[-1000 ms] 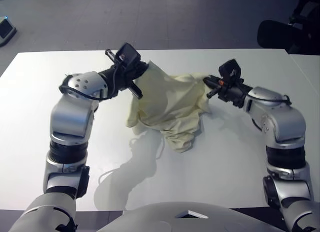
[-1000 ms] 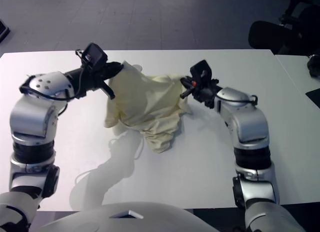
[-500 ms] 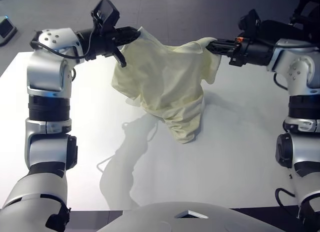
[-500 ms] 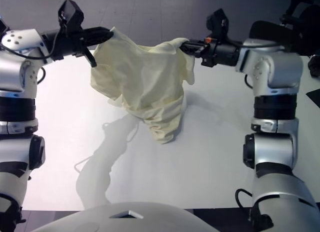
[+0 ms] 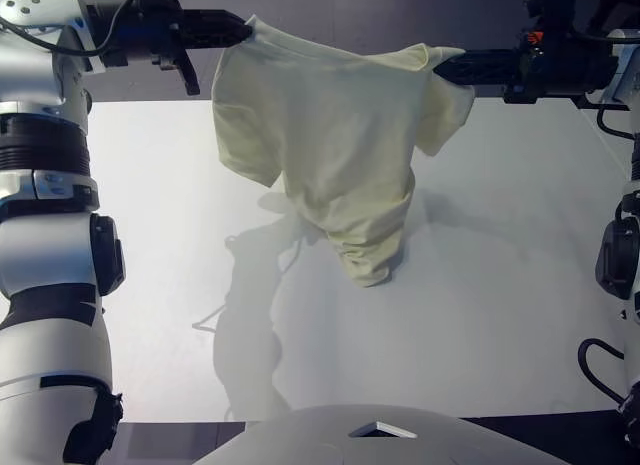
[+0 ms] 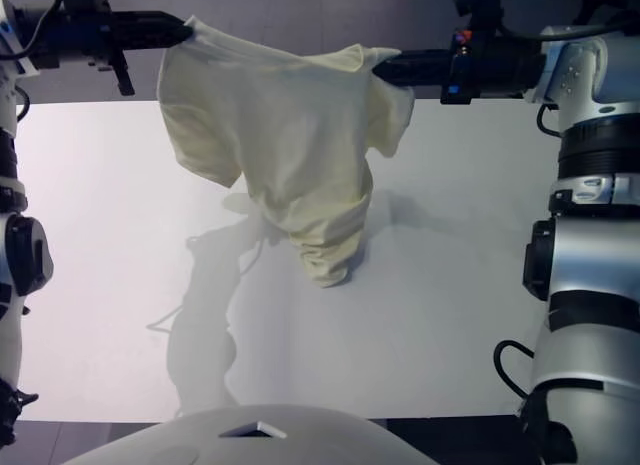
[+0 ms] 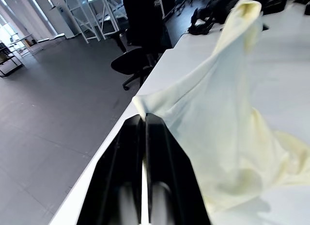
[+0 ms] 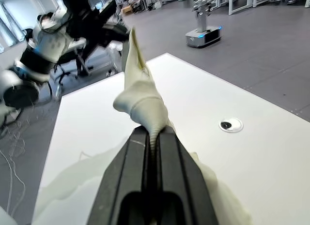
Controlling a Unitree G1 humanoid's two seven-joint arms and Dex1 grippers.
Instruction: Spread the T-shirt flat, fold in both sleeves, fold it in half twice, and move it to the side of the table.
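Step in hand, as I judge it, is the spreading. The T-shirt [image 5: 330,145] hangs in the air between both arms, above the middle of the worktop [image 5: 500,325], and only its bunched lower end touches the surface. The left fingers [image 5: 222,30] are closed tight on one upper corner of the cloth. The right fingers [image 5: 470,65] are pinched on a gathered fold at the opposite upper corner, just beside a drooping sleeve [image 5: 450,110]. No fold is made yet. The next move calls for me to hold the top edge taut, carry it toward the far side and lower it, so that the body drapes out flat rather than collapsing onto the bunched end. The hem and the neckline are lost in the folds. I cannot tell whether front or back faces me, nor how much cloth each pinch holds.
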